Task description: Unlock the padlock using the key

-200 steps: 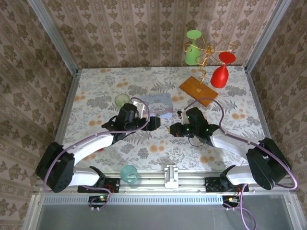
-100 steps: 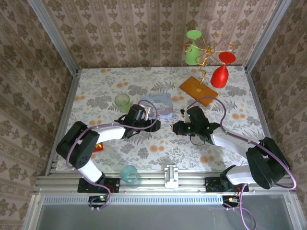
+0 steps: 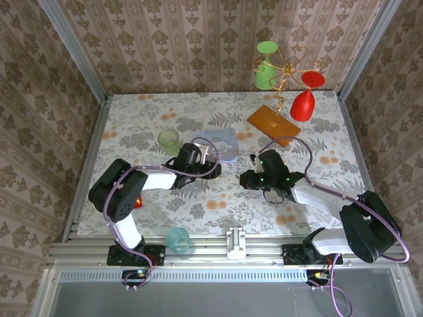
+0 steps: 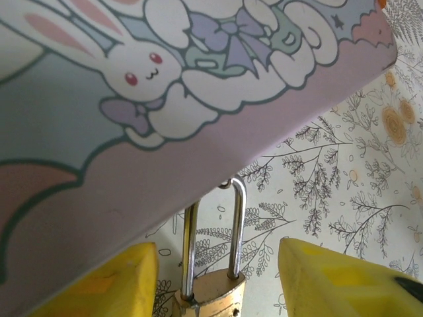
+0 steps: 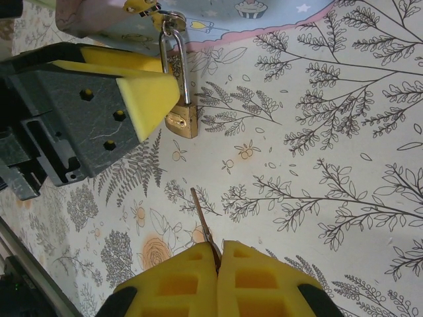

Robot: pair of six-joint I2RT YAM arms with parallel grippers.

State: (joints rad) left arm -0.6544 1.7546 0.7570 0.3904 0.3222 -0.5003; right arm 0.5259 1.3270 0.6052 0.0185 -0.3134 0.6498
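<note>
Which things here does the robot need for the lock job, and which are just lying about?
Needed: padlock, key, right gripper pinching the key, left gripper open around the padlock, patterned box at the padlock's shackle.
Lying about: green cup, teal cup, wooden board, wire stand.

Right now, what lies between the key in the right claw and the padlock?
Just bare floral tablecloth separates key and padlock, in the right wrist view.

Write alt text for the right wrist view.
The right gripper, shut on the thin key, points it toward a brass padlock hooked to the pale blue box; the left gripper's yellow finger sits beside it.
</note>
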